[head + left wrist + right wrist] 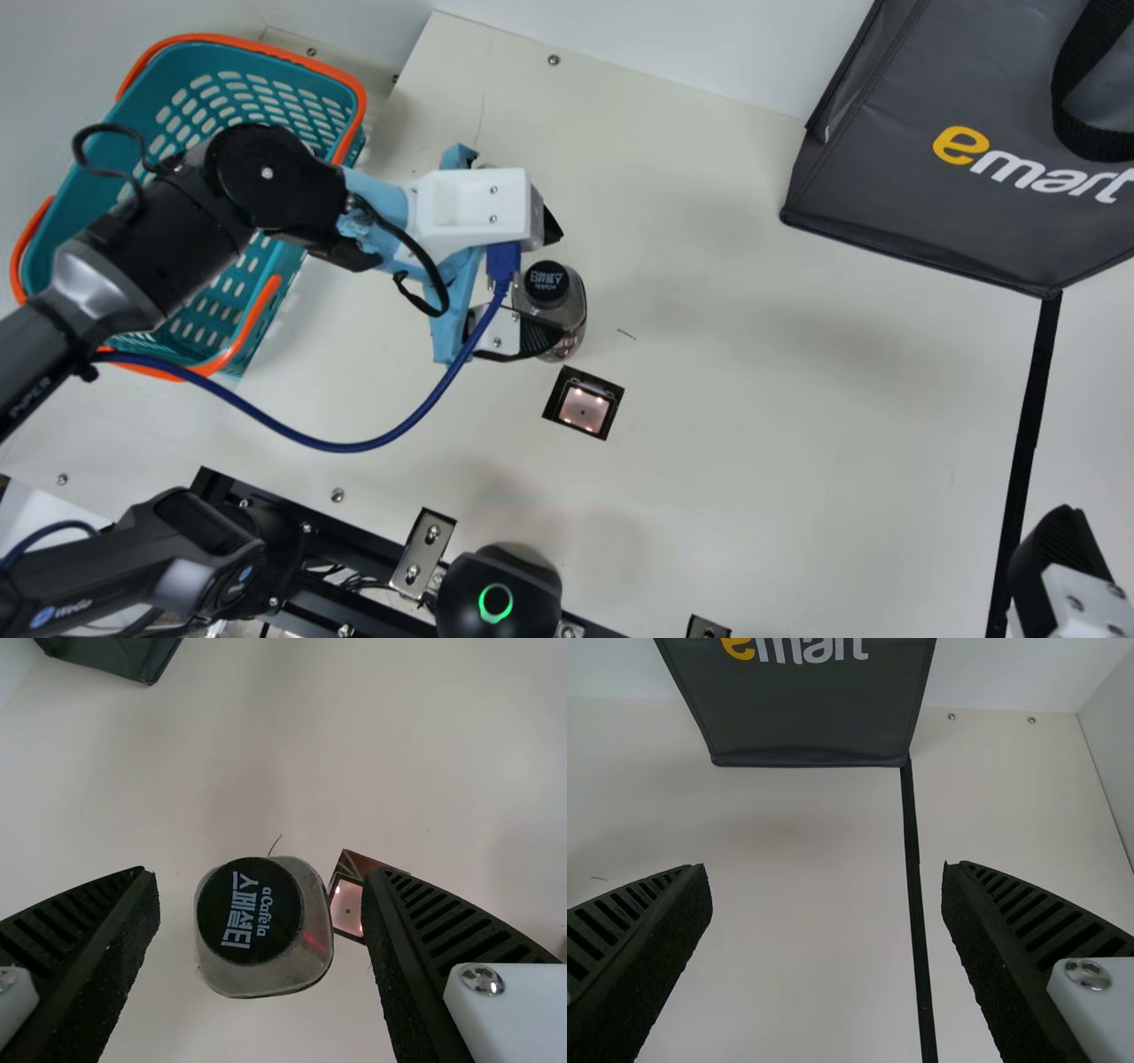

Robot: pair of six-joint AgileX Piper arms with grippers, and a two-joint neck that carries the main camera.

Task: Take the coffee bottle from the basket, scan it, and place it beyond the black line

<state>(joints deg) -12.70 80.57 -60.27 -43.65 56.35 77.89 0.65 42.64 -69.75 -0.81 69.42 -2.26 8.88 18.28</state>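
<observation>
Spreading wide near the black line, right tool [826,868] pinches nothing; well apart from the bottle, presumably parked there to do the placing or just stay clear. Next, small square scanner window with a black frame and lit pinkish glass [584,405], set in the cream flat worktop [780,425]. Just beyond it: clear squarish plastic coffee bottle with a black round cap [547,282], upright on the worktop, out of the basket, short of the line. Left tool [264,873] is spread too, one finger each side of the bottle, gaps visible in its wrist view, so no grip. Likely straddling it for a grasp or letting go; can't tell which. Scan status unclear; being beside the window suits scanning. Long straight black tape line [1032,416] runs off to the right, marking the goal side. Farther back: teal perforated plastic basket with orange handles [66,217] at left, dark grey fabric bag [886,213] at right.
</observation>
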